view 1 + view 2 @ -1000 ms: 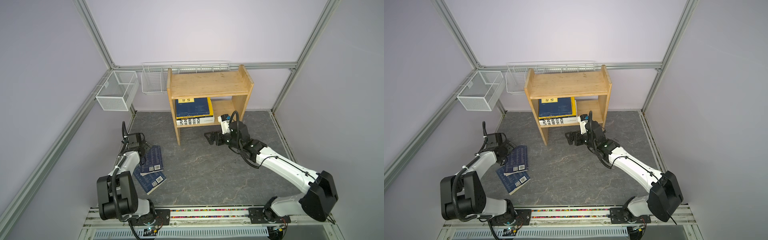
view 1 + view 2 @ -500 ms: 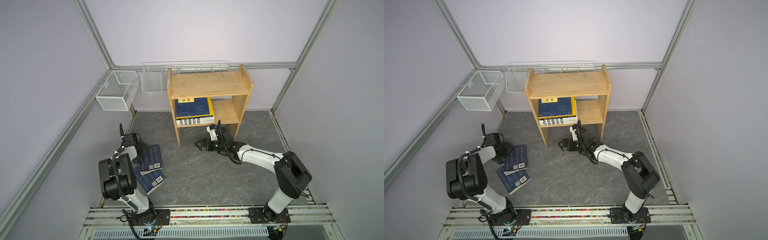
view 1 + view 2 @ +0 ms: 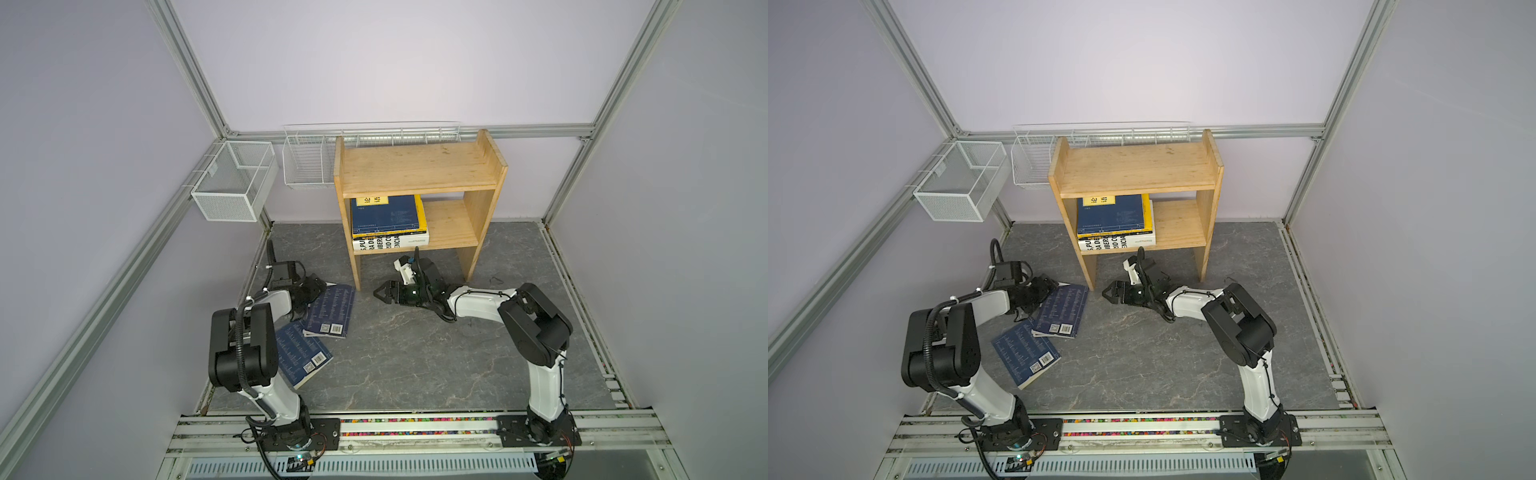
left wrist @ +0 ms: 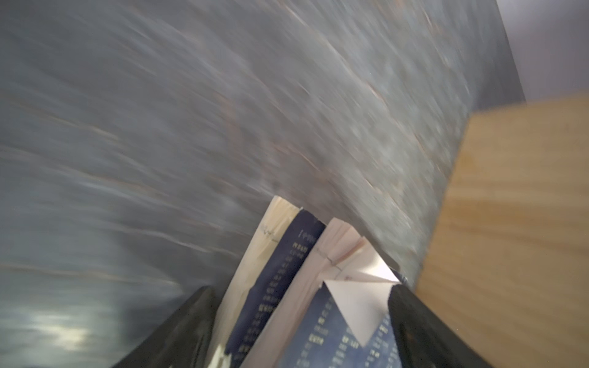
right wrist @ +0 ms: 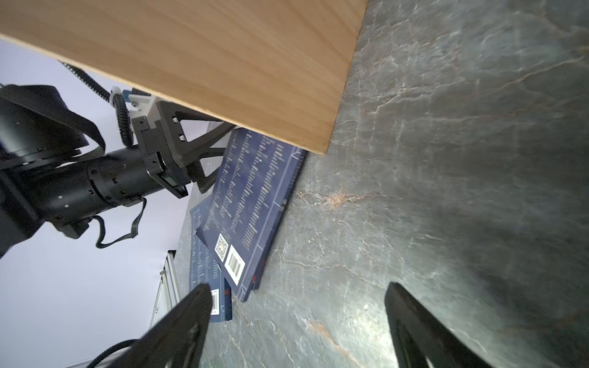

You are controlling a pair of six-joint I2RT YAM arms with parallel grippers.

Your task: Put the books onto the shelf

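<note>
grey marbled floor (image 3: 415, 353), on it a pine shelf (image 3: 419, 170) and two overlapping navy books (image 3: 332, 309)

I see the pine shelf (image 3: 419, 170) upper centre. Stacked flat on its lower tier: navy book (image 3: 386, 214) on top, thick white book (image 3: 390, 243) at bottom. Left of centre on the floor (image 3: 415, 353), a navy paperback (image 3: 332, 309) overlaps a second paperback (image 3: 301, 357), barcodes up.

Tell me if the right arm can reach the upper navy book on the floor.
Probably yes. The right gripper is open and aimed at the upper navy book, only bare floor between them. The shelf leg stands close beside that path, and the left gripper sits at the book's far edge.
</note>
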